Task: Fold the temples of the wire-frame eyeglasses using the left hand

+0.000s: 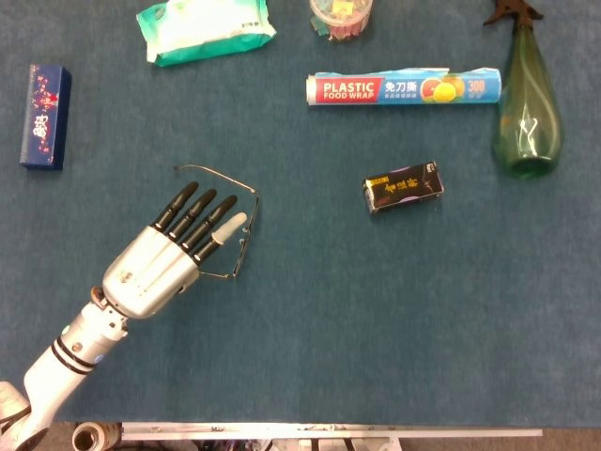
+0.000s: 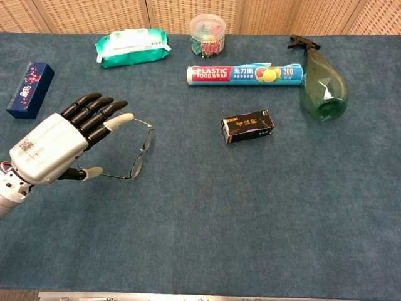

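The wire-frame eyeglasses (image 2: 139,152) lie on the blue table (image 2: 250,219), left of centre, temples unfolded and pointing toward the robot's left side. The left hand (image 1: 174,249) hovers over them, palm down, its fingers (image 2: 100,119) extended and only slightly apart, holding nothing; in the chest view the thumb sits close to the nearer temple, though contact cannot be confirmed. The right hand is out of sight in both views.

The risk here looks plain. The frame is thin and light, and a push on one temple could slide the whole pair across the cloth rather than turn the hinge. A finger landing on a lens or the bridge could tip the glasses or bend the wire. With the hand covering part of the frame from above, a temple tip could also slip under a fingertip.

Well apart stand a small black box (image 2: 247,127), a roll of plastic food wrap (image 2: 245,74), a green spray bottle (image 2: 322,88), a pack of wipes (image 2: 132,47), a clear tub (image 2: 207,32) and a dark blue box (image 2: 30,89).
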You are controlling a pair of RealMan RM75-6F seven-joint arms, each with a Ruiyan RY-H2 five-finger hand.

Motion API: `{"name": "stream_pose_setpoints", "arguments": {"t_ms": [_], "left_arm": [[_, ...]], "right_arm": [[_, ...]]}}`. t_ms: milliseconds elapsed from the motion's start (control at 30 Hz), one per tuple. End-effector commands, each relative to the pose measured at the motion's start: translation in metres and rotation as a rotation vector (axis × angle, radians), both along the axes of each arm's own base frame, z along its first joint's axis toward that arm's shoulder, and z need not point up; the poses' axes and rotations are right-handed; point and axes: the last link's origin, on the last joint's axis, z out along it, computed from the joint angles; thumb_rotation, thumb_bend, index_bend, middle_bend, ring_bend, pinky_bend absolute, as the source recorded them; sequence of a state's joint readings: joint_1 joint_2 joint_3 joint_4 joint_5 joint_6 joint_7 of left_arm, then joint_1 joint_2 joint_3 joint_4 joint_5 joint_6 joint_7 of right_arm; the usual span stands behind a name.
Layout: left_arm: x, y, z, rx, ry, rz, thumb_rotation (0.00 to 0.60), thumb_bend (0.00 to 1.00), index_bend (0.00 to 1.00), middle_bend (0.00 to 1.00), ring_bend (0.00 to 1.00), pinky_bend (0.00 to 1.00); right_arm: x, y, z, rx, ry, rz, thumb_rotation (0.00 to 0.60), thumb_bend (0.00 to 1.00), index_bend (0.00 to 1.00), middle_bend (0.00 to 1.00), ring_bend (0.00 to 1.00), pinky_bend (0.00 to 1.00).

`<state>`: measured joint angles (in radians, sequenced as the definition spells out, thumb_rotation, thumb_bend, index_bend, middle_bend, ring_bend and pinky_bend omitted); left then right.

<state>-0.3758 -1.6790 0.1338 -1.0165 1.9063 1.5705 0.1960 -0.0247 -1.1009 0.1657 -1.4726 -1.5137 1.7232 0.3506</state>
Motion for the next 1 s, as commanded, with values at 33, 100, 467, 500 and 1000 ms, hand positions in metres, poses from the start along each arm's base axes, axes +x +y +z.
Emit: {"name": "stream_pose_setpoints", "arguments": {"t_ms": [33,100,467,500,1000], "left_arm": [[0.004,0.001,-0.002,-0.001,0.002,-0.009,0.600,0.10,0.00,0.00,0.00,0.05],[0.007,0.001,-0.004,-0.003,-0.002,-0.011,0.600,0.10,0.00,0.00,0.00,0.05],[0.016,0.010,-0.012,-0.010,0.001,-0.009,0.600,0.10,0.00,0.00,0.00,0.05],[0.017,0.011,-0.013,-0.012,0.000,-0.010,0.600,0.10,0.00,0.00,0.00,0.05],[0.028,0.016,-0.026,-0.032,-0.003,-0.010,0.600,0.10,0.00,0.00,0.00,0.05]], "right_arm": [[0.000,0.001,0.000,-0.001,-0.001,0.002,0.600,0.19,0.33,0.29,0.23,0.38],[0.000,0.001,0.001,-0.004,-0.003,0.003,0.600,0.19,0.33,0.29,0.23,0.38],[-0.001,0.006,0.005,-0.025,-0.014,0.011,0.600,0.19,0.33,0.29,0.23,0.38],[-0.001,0.006,0.005,-0.025,-0.014,0.011,0.600,0.19,0.33,0.29,0.23,0.38],[0.000,0.007,0.005,-0.023,-0.013,0.017,0.600,0.19,0.33,0.29,0.23,0.38]]}}
